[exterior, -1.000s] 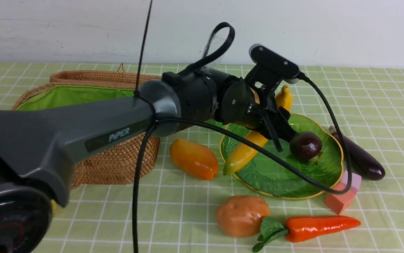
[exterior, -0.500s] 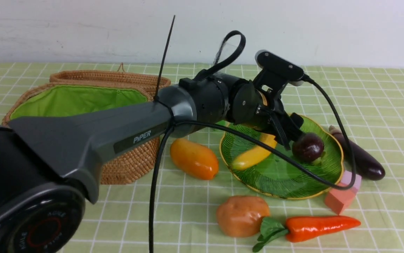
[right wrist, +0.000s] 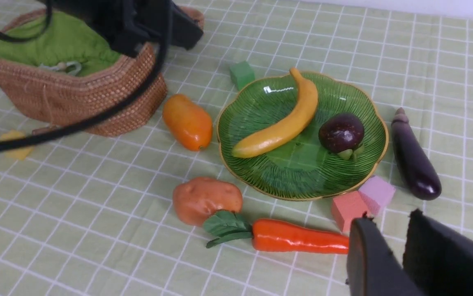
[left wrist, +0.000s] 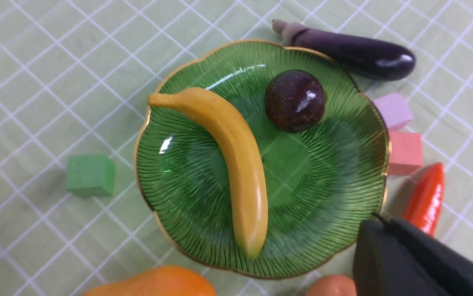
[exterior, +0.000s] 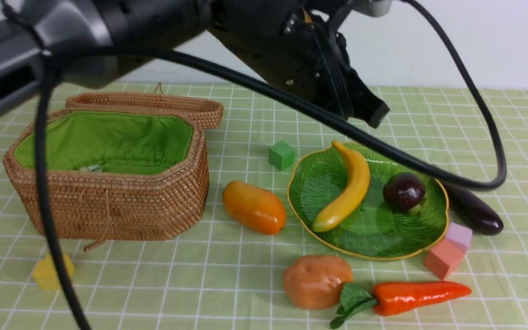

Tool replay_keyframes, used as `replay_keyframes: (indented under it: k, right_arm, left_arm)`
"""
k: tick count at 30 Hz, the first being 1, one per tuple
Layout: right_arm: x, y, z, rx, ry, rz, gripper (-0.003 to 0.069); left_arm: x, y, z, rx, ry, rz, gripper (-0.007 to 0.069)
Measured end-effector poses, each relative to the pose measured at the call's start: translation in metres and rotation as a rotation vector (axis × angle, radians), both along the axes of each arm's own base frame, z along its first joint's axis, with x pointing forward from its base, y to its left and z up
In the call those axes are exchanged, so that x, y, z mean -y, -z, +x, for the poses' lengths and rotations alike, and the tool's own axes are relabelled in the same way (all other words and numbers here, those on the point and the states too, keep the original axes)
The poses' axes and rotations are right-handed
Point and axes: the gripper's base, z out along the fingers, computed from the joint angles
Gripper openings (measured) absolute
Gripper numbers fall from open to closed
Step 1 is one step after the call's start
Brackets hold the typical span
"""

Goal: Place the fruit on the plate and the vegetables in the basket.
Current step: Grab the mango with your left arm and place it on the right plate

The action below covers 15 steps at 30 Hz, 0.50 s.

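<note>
Yellow against green glass, the banana (exterior: 344, 188) lay wholly on the plate (exterior: 383, 240), beside the mangosteen (exterior: 403, 191). A second earlier it had hung half over the rim in the left fingers (exterior: 367, 110). Those fingers had since let go, pressed together and risen well above the plate, empty. The mango (exterior: 253, 207) sat unmoved on the bench (exterior: 153, 284) between basket (exterior: 108, 206) and plate. Potato (exterior: 316, 280), carrot (exterior: 417, 297) and eggplant (exterior: 475, 211) stayed outside the basket. The right fingers (right wrist: 374, 263) stood slightly apart, holding nothing.
</note>
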Motion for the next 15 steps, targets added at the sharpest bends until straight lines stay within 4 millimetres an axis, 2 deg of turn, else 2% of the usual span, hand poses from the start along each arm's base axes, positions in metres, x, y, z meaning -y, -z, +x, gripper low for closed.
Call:
replay_keyframes:
  k: [4,8,11,15]
  right_arm:
    - [-0.004,0.001,0.005,-0.012,-0.034,-0.019,0.0152]
    - [-0.005,0.001,0.005,-0.014,-0.042,-0.021,0.0152]
    - [-0.005,0.002,0.004,-0.024,-0.042,-0.026,0.0152]
    - [-0.004,0.004,0.003,-0.041,-0.054,-0.051,0.0152]
  left_arm:
    - [-0.019,-0.017,-0.019,-0.032,-0.018,0.05,-0.0013]
    - [-0.026,-0.007,-0.023,-0.093,-0.008,0.178,-0.0013]
    - [-0.021,0.013,-0.014,-0.089,0.08,0.303,-0.0013]
    - [-0.01,0.058,0.011,-0.079,0.26,0.488,-0.0013]
